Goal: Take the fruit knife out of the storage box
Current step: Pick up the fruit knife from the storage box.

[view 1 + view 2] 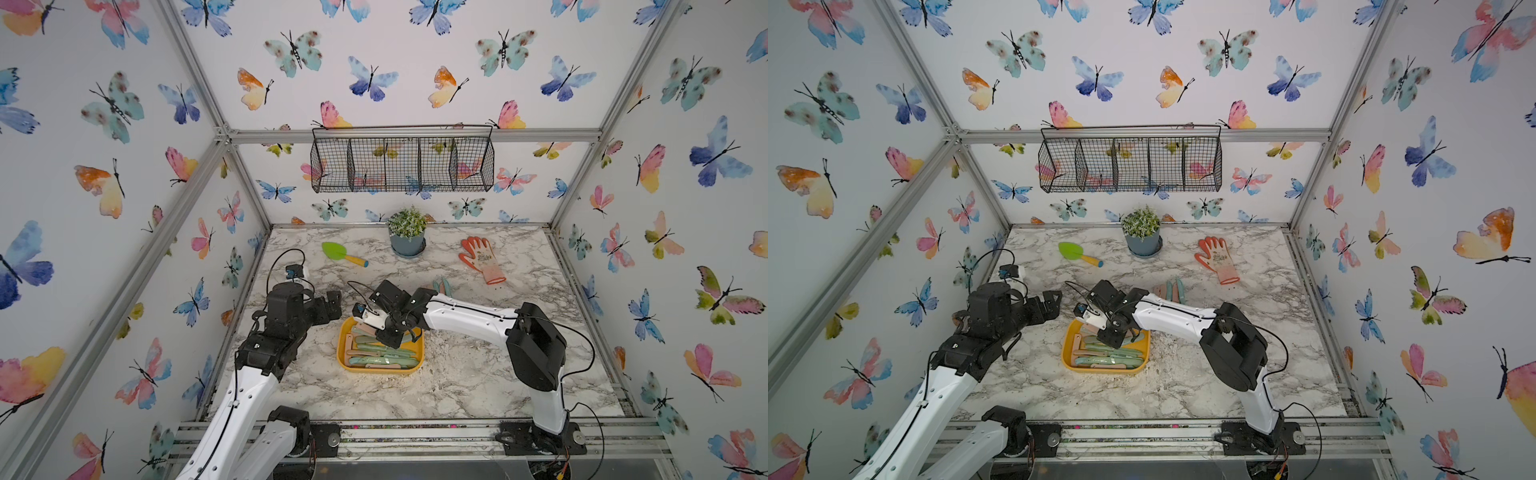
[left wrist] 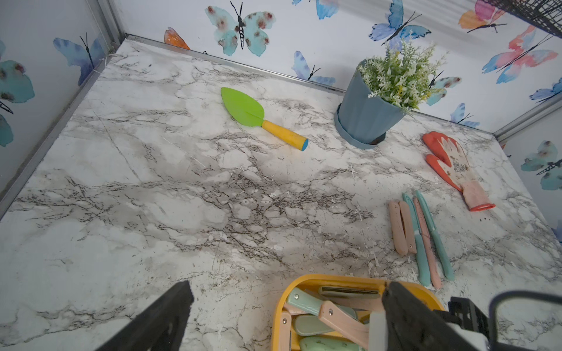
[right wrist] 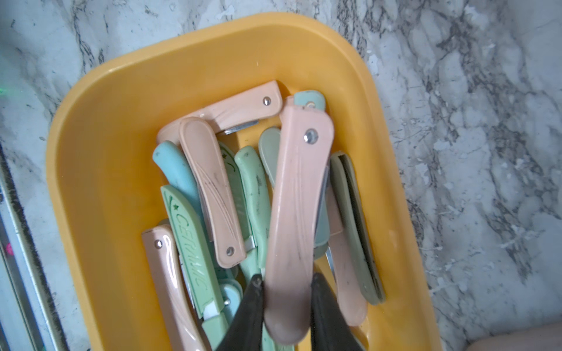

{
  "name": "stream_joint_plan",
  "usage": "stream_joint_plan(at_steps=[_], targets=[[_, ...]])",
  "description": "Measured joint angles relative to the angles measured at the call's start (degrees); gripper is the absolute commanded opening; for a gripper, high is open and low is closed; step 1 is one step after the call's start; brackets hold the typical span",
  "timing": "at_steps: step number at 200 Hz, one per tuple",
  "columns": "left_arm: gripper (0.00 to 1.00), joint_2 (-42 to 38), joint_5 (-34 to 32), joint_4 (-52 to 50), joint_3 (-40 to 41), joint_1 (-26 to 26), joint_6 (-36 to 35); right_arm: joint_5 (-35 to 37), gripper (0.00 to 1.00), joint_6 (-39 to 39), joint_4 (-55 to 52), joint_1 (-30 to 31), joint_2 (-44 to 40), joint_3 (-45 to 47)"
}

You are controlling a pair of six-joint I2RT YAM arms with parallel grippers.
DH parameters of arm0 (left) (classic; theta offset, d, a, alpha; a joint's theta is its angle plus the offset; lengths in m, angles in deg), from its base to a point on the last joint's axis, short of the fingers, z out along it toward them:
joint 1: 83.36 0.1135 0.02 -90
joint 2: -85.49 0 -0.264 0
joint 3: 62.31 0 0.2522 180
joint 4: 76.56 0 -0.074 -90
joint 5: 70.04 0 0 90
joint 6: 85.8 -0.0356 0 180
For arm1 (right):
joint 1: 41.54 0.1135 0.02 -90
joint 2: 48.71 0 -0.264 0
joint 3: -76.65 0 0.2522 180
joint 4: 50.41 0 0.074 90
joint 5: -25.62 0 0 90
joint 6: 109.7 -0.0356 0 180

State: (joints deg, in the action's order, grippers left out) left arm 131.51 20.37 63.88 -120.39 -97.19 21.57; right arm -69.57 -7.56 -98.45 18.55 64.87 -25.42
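1. Holding with the right gripper (image 3: 286, 281): fingers narrow, clamped on the rounded butt of the pink fruit knife (image 3: 299, 194), lower centre of the right wrist view. Slanted up over the pile, not yet out of the storage box (image 3: 127, 73), which sits mid-table in both top views.
2. Pinched at the very end, with a long lever beyond the pads: likely to swivel or slip free on a quick lift and drop back into the pile.
3. Far tip close to a teal knife (image 3: 310, 98) at upper centre; cannot tell whether touching. Could hook it and flick a neighbour over the rim.
4. Folding type, with a thin metal edge showing along its right side: may swing open under a jolt.
5. Left gripper (image 2: 289, 285) spread wide, holding nothing, just beside the box at the bottom of the left wrist view. Not bracing it, so free to skid or tip on a snag. Also close to the right wrist: risk of a bump on the way out.
6. Landing zone: a row of knives (image 2: 419, 237) on the marble table (image 2: 152, 212), right of centre in the left wrist view. Easy to scatter with a careless set-down.
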Motion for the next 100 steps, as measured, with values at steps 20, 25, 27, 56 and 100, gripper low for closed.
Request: stream_joint_plan(at_steps=[20,25,27,56,100], targets=[[0.98,-0.24,4.48,-1.09,-0.02,0.00,-0.46,0.52,0.22,-0.74,0.02,-0.17,-1.20,0.55],[0.99,-0.31,5.44,-1.36,-0.02,0.00,-0.55,0.63,0.22,-1.01,0.02,-0.28,-1.62,0.74],[0.98,-0.31,5.95,-1.53,-0.02,0.00,-0.57,0.68,0.22,-1.09,0.07,-0.39,-1.77,0.81],[0.98,-1.20,11.58,-2.01,0.00,-0.85,-0.66,0.92,0.22,-2.95,0.59,-1.62,-3.82,1.88],[0.98,-2.49,14.97,-1.84,0.33,-4.09,-0.81,2.27,0.23,-7.28,2.05,-7.52,-8.63,5.22]])
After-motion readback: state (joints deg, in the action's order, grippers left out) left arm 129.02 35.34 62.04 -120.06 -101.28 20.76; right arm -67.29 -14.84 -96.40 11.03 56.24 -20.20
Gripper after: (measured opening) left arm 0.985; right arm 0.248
